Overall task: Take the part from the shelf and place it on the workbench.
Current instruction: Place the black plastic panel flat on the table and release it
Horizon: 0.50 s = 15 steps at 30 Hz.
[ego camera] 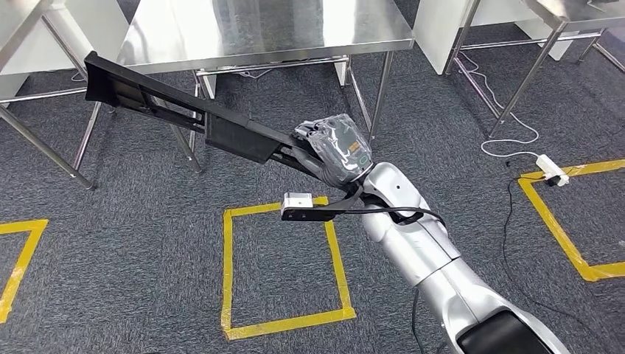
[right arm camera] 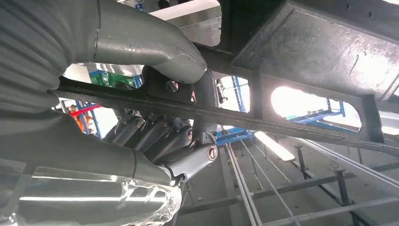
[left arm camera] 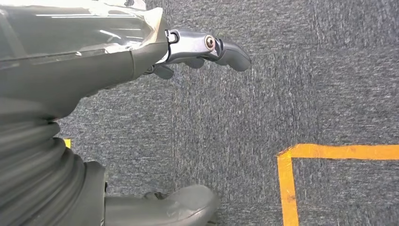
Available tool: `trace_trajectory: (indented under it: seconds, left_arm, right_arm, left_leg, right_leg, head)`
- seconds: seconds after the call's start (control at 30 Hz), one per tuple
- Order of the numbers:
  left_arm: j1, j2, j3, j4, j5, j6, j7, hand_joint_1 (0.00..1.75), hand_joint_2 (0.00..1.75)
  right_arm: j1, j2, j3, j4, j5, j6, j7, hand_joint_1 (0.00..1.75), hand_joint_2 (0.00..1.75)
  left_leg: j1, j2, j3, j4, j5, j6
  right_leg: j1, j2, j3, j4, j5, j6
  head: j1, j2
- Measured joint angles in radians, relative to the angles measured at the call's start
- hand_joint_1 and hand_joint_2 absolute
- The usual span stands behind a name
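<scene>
Part (ego camera: 184, 118): long black openwork frame, gripped at one end by right hand (ego camera: 335, 147), fingers (right arm camera: 155, 136) wrapped round a rail; far end near workbench (ego camera: 265, 29). Likely rigid, light, lever-heavy. Left hand (left arm camera: 207, 47): hanging, holding nothing, fingers apart.

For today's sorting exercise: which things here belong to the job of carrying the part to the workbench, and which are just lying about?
Belongs to the job:
black part, long and slotted
right hand, gripping the part at one end
steel workbench

Just lying about:
yellow tape square on the carpet
white power strip with its cable
left hand, holding nothing, over the carpet
</scene>
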Motion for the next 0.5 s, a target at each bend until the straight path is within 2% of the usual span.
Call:
trace_trajectory:
  seconds: [0.07, 0.1, 0.17, 0.23, 0.3, 0.37, 0.4, 0.43, 0.47, 0.5]
  left_arm:
    - [-0.001, 0.001, 0.000, 0.000, 0.000, 0.000, 0.000, 0.00, 1.75]
    - [-0.002, 0.002, 0.001, 0.000, 0.000, 0.000, 0.001, 0.00, 1.75]
    - [-0.003, 0.002, 0.001, 0.000, 0.000, 0.000, 0.002, 0.00, 1.75]
    - [-0.003, 0.001, 0.003, 0.000, -0.001, 0.000, 0.003, 0.00, 1.75]
    - [-0.004, 0.000, 0.004, 0.000, -0.002, -0.001, 0.003, 0.00, 1.75]
    - [-0.006, 0.000, 0.004, 0.000, -0.006, -0.001, 0.008, 0.00, 1.75]
    - [-0.006, 0.000, 0.004, 0.000, -0.008, -0.001, 0.012, 0.00, 1.75]
    - [-0.006, 0.000, 0.004, 0.000, -0.011, -0.002, 0.016, 0.00, 1.75]
    - [-0.006, -0.001, 0.004, 0.000, -0.013, -0.003, 0.018, 0.00, 1.75]
    - [-0.006, -0.001, 0.004, 0.000, -0.014, -0.004, 0.020, 0.00, 1.75]
  right_arm:
    - [-0.002, 0.001, 0.000, 0.000, 0.000, 0.000, 0.000, 1.75, 1.75]
    - [-0.003, 0.001, 0.000, 0.000, 0.000, 0.000, 0.000, 1.75, 1.75]
    - [-0.005, 0.000, 0.000, 0.000, 0.000, 0.000, 0.000, 1.75, 1.75]
    - [-0.005, 0.000, -0.001, -0.001, 0.000, 0.000, 0.000, 1.75, 1.75]
    - [-0.006, -0.002, -0.002, -0.001, 0.000, 0.000, 0.000, 1.75, 1.75]
    - [-0.004, -0.008, -0.003, 0.000, -0.002, 0.000, 0.001, 1.75, 1.75]
    - [-0.001, -0.011, -0.003, 0.000, -0.003, 0.000, 0.001, 1.75, 1.75]
    - [0.003, -0.014, -0.003, 0.000, -0.005, -0.001, 0.001, 1.75, 1.75]
    - [0.006, -0.016, -0.003, 0.001, -0.008, -0.001, 0.001, 1.75, 1.75]
    - [0.007, -0.017, -0.003, 0.001, -0.010, -0.001, 0.001, 1.75, 1.75]
  left_leg:
    - [-0.012, 0.007, 0.061, -0.117, 0.042, 0.021]
    - [-0.018, 0.010, 0.078, -0.149, 0.047, 0.027]
    - [-0.024, 0.011, 0.084, -0.166, 0.044, 0.031]
    - [-0.021, 0.008, 0.092, -0.180, 0.048, 0.036]
    - [-0.015, 0.006, 0.101, -0.193, 0.053, 0.042]
    - [-0.016, 0.002, 0.102, -0.193, 0.053, 0.044]
    - [-0.016, -0.001, 0.102, -0.193, 0.053, 0.044]
    - [-0.015, -0.003, 0.102, -0.192, 0.052, 0.044]
    - [-0.014, -0.005, 0.102, -0.191, 0.051, 0.042]
    - [-0.013, -0.007, 0.102, -0.189, 0.049, 0.039]
  right_leg:
    - [0.007, -0.001, 0.004, 0.000, -0.004, -0.002]
    - [0.009, -0.002, 0.003, 0.000, -0.005, -0.002]
    - [0.011, -0.006, 0.001, -0.001, -0.007, 0.002]
    - [0.011, -0.008, -0.006, 0.009, -0.016, 0.009]
    - [0.009, -0.006, -0.044, 0.080, -0.049, 0.012]
    - [0.003, -0.005, -0.113, 0.213, -0.096, 0.013]
    - [-0.001, -0.004, -0.143, 0.264, -0.108, 0.018]
    - [-0.005, -0.004, -0.156, 0.281, -0.105, 0.026]
    - [-0.009, -0.004, -0.150, 0.258, -0.086, 0.037]
    - [-0.014, -0.004, -0.127, 0.200, -0.057, 0.049]
  head:
    - [0.001, 0.000]
    - [0.001, 0.000]
    - [0.001, 0.000]
    - [0.001, 0.000]
    - [0.002, 0.000]
    - [0.003, 0.000]
    - [0.003, 0.000]
    - [0.003, 0.000]
    - [0.003, 0.000]
    - [0.003, 0.000]
